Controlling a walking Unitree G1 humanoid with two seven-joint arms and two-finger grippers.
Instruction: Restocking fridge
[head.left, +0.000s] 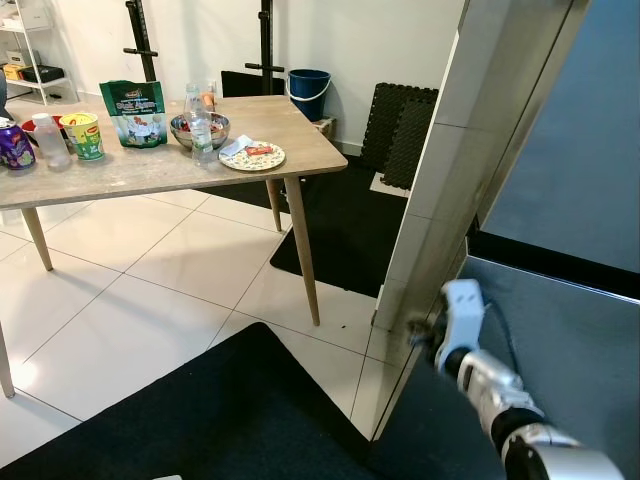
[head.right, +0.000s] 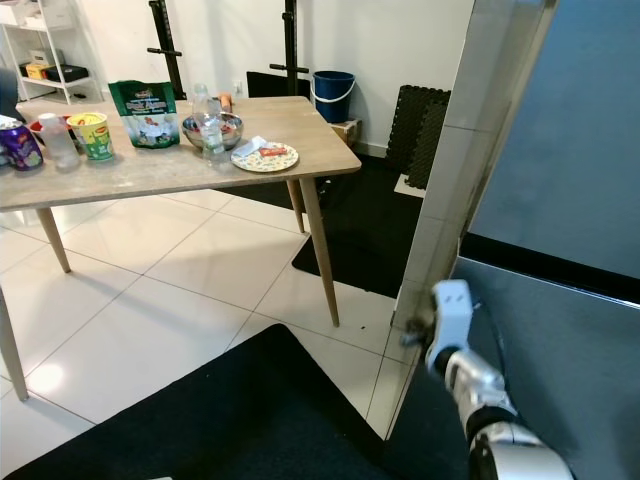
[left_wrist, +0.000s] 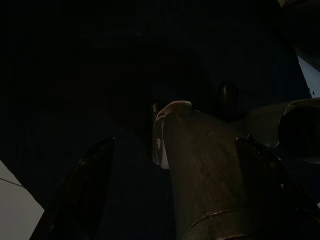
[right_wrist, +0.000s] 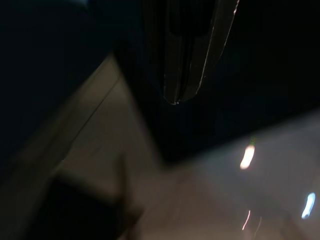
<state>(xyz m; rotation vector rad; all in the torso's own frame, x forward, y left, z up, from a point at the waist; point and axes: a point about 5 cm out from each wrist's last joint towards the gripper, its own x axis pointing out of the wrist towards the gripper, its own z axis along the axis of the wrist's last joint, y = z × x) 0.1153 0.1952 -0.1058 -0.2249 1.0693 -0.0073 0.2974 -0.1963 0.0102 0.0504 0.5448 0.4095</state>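
The fridge stands at the right, with a dark grey upper door (head.left: 565, 140) and lower door (head.left: 575, 335) split by a black gap. My right arm (head.left: 490, 385) reaches forward low. Its white wrist (head.left: 461, 310) is at the left edge of the lower door, beside the tiled pillar (head.left: 450, 170), and my right gripper (head.left: 422, 328) is visible just left of the wrist. On the wooden table (head.left: 150, 170) at the left stand a green snack bag (head.left: 135, 113), a water bottle (head.left: 199, 125), a metal bowl (head.left: 215, 128), a plate (head.left: 252, 156), a noodle cup (head.left: 84, 135) and a purple can (head.left: 14, 145). My left gripper (left_wrist: 107, 150) hangs idle in the dark.
A black rug (head.left: 230, 420) lies on the white tiles right in front of me. Another dark mat (head.left: 340, 230) lies beyond the table leg (head.left: 303, 250). A blue bucket (head.left: 308, 93) and black foam mats (head.left: 400, 125) stand at the back wall. Shelves (head.left: 30, 50) are at the far left.
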